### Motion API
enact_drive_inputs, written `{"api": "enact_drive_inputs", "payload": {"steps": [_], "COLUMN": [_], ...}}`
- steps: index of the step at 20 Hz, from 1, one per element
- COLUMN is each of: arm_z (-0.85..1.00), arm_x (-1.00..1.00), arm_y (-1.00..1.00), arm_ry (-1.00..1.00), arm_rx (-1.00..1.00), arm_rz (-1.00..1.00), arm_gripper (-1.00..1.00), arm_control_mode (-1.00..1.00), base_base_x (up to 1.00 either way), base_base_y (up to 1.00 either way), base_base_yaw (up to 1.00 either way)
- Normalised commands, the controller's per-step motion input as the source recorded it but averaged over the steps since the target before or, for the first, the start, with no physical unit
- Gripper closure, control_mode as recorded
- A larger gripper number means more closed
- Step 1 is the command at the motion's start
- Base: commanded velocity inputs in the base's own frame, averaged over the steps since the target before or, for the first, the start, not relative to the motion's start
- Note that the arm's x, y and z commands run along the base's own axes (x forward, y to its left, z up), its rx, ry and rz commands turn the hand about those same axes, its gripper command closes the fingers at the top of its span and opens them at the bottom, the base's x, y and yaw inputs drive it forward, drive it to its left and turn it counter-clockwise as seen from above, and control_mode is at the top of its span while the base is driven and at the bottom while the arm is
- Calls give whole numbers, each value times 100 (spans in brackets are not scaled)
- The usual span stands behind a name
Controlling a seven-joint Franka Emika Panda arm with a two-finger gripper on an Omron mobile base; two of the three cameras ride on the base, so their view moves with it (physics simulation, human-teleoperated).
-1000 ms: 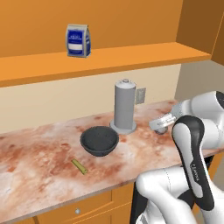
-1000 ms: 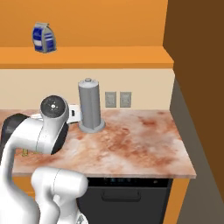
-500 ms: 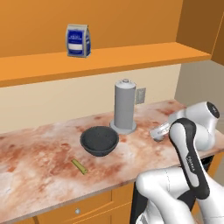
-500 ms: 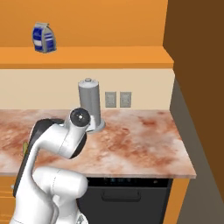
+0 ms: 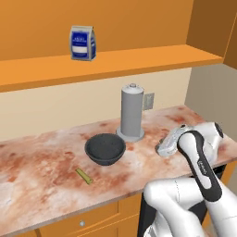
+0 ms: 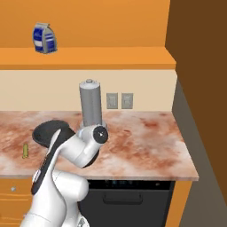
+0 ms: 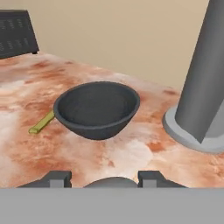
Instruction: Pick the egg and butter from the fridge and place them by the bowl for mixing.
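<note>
The dark grey bowl [image 5: 105, 149] [image 6: 48, 132] [image 7: 96, 109] sits on the marbled counter. The olive-yellow butter [image 5: 84, 176] [image 6: 25, 150] [image 7: 41, 124] lies flat on the counter just beside it, on the counter's front side. My gripper [image 5: 162, 149] [image 7: 105, 178] hovers low over the counter to the right of the bowl and points at it. A pale grey rounded lump, the egg [image 7: 109, 182], sits between its two fingertips. The fridge is out of view.
A tall grey cylinder with a knob [image 5: 132, 113] [image 6: 91, 103] [image 7: 205, 78] stands behind and right of the bowl, close to my hand. A blue-white bag [image 5: 82, 42] rests on the orange shelf. Wall outlets [image 6: 119, 100] are behind. A black appliance [image 7: 15, 33] stands far left.
My arm has swung down from beside the cylinder to just above the counter, carrying the hand towards the bowl. Bowl, butter and cylinder have stayed put.
</note>
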Motion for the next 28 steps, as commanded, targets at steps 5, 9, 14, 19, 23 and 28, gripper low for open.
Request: {"api": "enact_drive_inputs", "payload": {"steps": [5, 9, 14, 19, 23, 28], "arm_z": [-39, -29, -21, -23, -37, -50], "arm_x": [55, 39, 25, 14, 22, 41], "arm_y": [5, 22, 23, 40, 47, 22], "arm_ry": [-1, 0, 0, 0, 0, 0], "arm_rx": [11, 13, 8, 5, 2, 0], "arm_rz": [27, 26, 19, 9, 5, 4], "arm_gripper": [100, 100, 100, 100, 100, 100], "arm_control_mode": [-100, -100, -100, -100, -100, -100], "base_base_x": [0, 0, 0, 0, 0, 0], "base_base_y": [0, 0, 0, 0, 0, 0], "base_base_yaw": [0, 0, 0, 0, 0, 0]}}
